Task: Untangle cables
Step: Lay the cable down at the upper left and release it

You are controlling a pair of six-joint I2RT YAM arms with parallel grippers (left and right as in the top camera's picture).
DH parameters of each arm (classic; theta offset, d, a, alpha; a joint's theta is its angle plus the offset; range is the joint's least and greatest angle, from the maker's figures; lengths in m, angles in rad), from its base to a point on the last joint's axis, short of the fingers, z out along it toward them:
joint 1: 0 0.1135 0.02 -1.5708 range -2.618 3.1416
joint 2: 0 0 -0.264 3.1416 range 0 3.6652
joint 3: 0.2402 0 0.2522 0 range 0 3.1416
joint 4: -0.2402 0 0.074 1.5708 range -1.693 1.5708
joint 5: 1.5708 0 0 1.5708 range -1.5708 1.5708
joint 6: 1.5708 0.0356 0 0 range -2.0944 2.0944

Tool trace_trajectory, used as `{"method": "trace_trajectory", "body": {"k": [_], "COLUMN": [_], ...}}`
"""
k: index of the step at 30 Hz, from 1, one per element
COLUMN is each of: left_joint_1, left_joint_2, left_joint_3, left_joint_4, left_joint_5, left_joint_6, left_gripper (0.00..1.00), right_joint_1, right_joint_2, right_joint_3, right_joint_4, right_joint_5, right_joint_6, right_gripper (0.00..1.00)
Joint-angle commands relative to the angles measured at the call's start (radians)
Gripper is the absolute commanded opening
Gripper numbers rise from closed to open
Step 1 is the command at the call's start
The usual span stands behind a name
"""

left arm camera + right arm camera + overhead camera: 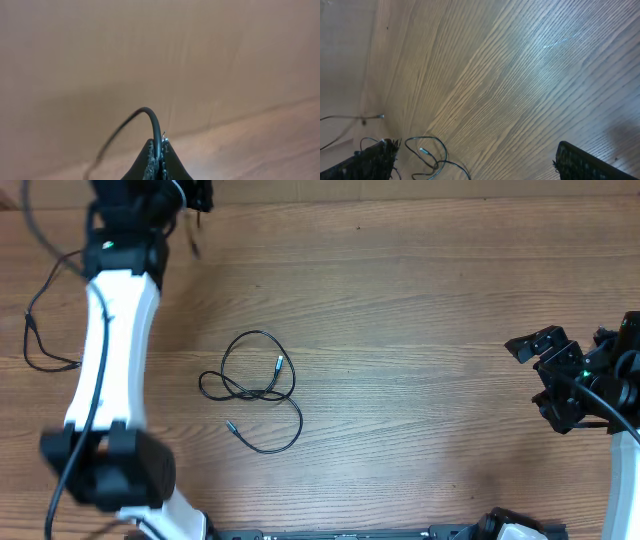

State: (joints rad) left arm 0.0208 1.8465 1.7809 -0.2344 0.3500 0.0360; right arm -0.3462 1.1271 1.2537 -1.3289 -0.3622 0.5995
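Left fingers (145, 162) pinch a thin cable (157, 131) — right fingers (372, 161) gape wide, empty.

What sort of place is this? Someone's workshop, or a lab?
Probably a robotics lab bench: a robot's left arm and right arm stand at a wooden table, with a tangle of thin black cables between them.
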Motion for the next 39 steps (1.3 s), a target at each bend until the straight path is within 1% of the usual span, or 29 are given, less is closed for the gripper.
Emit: {"method": "trace_trajectory", "body": {"k": [1,4,7,8,10,11,13,15,19,21,25,26,29,30,31,33,35,39], "left_joint_1": [0.009,0.014,0.02,0.023,0.027,0.028,0.03,0.031,0.031,0.031,0.033,0.033,0.031,0.027,0.023,0.008,-0.009,-0.03], "left_joint_2": [0.157,0.247,0.32,0.332,0.351,0.352,0.345,0.316,0.219,0.151,0.037,-0.006,-0.058,-0.071,-0.072,-0.072,-0.073,-0.076], "left_joint_3": [0.011,0.011,0.011,0.011,0.011,0.011,0.011,0.011,0.011,0.011,0.011,0.011,0.011,0.01,0.008,-0.007,-0.05,-0.169], "left_joint_4": [-0.004,0.002,0.001,-0.004,-0.032,-0.057,-0.09,-0.157,-0.344,-0.45,-0.653,-0.74,-0.922,-1.024,-1.074,-1.125,-1.125,-1.115], "left_joint_5": [-0.025,-0.035,-0.111,-0.134,-0.192,-0.229,-0.256,-0.248,-0.152,-0.141,-0.143,-0.143,-0.122,-0.109,-0.114,-0.117,-0.117,-0.136], "left_joint_6": [0.027,0.014,-0.042,-0.051,-0.071,-0.074,-0.074,-0.073,-0.073,-0.092,-0.249,-0.299,-0.415,-0.447,-0.465,-0.485,-0.507,-0.632], "left_gripper": [0.04,0.04,0.04,0.06,0.55,1.0,0.99,1.0,1.0,1.0,1.0,1.0,1.0,1.0,1.0,1.0,1.0,1.0], "right_joint_1": [-0.002,-0.002,-0.002,-0.002,-0.002,-0.002,-0.002,-0.002,-0.002,-0.002,-0.002,-0.002,-0.002,-0.002,-0.002,-0.002,-0.002,-0.002], "right_joint_2": [-0.005,-0.005,-0.005,-0.005,-0.005,-0.005,-0.005,-0.005,-0.005,-0.005,-0.005,-0.005,-0.005,-0.005,-0.005,-0.005,-0.005,-0.005], "right_joint_3": [-0.004,-0.004,-0.004,-0.004,-0.004,-0.004,-0.004,-0.004,-0.004,-0.004,-0.004,-0.004,-0.004,-0.004,-0.004,-0.004,-0.004,-0.004], "right_joint_4": [0.005,0.012,0.017,0.017,0.017,0.017,0.018,0.019,0.019,0.017,0.012,0.011,0.008,0.007,0.006,0.003,0.003,-0.011], "right_joint_5": [0.002,0.002,0.002,0.002,0.002,0.002,0.002,0.002,0.002,0.002,0.002,0.002,0.003,0.003,0.003,0.008,0.02,0.064], "right_joint_6": [0.002,0.002,0.002,0.002,0.002,0.002,0.002,0.002,0.002,0.002,0.001,0.001,0.001,-0.001,-0.004,-0.006,-0.006,-0.015], "right_gripper": [1.0,1.0,1.0,1.0,1.0,1.0,1.0,1.0,1.0,1.0,1.0,1.0,1.0,1.0,1.0,1.0,1.0,1.0]}}
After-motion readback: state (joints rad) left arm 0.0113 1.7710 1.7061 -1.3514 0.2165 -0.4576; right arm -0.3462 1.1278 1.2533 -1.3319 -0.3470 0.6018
